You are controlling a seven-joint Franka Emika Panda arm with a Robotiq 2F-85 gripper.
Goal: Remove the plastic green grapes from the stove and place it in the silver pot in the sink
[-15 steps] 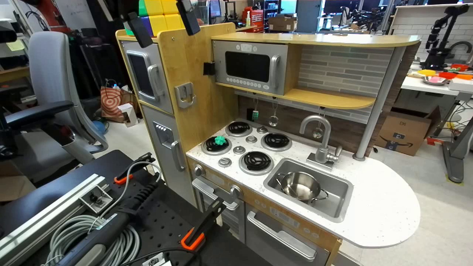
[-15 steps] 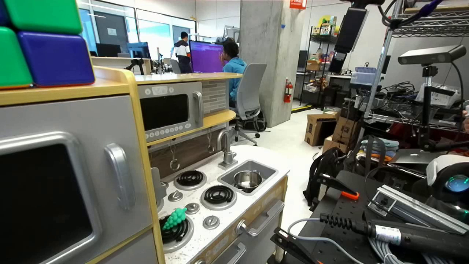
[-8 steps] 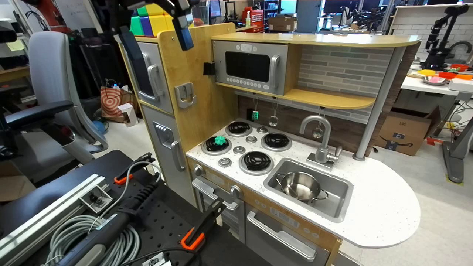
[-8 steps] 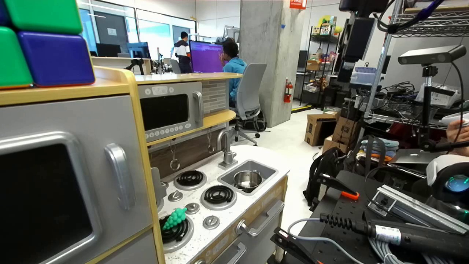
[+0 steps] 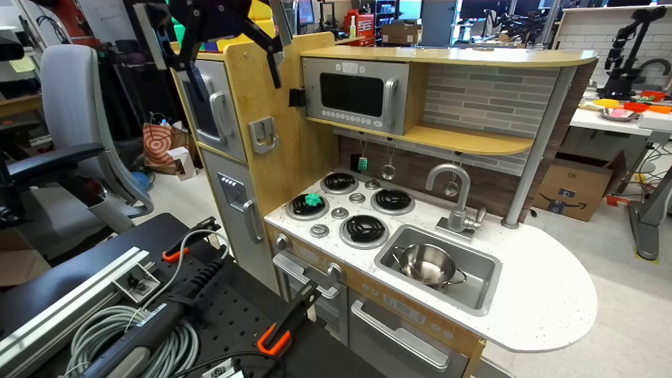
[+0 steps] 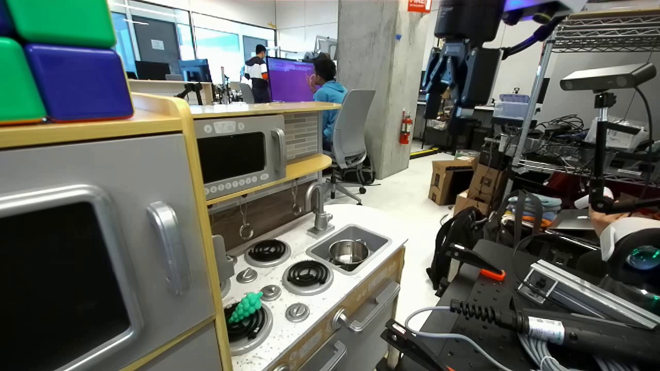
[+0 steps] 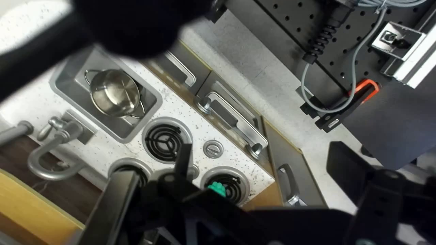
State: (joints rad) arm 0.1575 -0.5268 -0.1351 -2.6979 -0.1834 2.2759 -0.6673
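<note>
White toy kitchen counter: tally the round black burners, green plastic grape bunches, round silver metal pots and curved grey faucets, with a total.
Round black burners: 4
Green plastic grape bunches: 1
Round silver metal pots: 1
Curved grey faucets: 1
Total: 7

Concrete pillar (image 6: pixel 381 77) behind grey office chair (image 6: pixel 356 126); pale floor (image 6: pixel 399 201); metal wire shelving (image 6: pixel 613 33); far bright panes (image 6: pixel 216 54), perhaps windows.

We've got open air over the silver pot (image 5: pixel 428 265), but the faucet (image 5: pixel 461 203) crowds the sink (image 5: pixel 480 275) from behind and a wooden panel (image 5: pixel 302 136) blocks one side by the green grapes (image 5: pixel 313 199).
</note>
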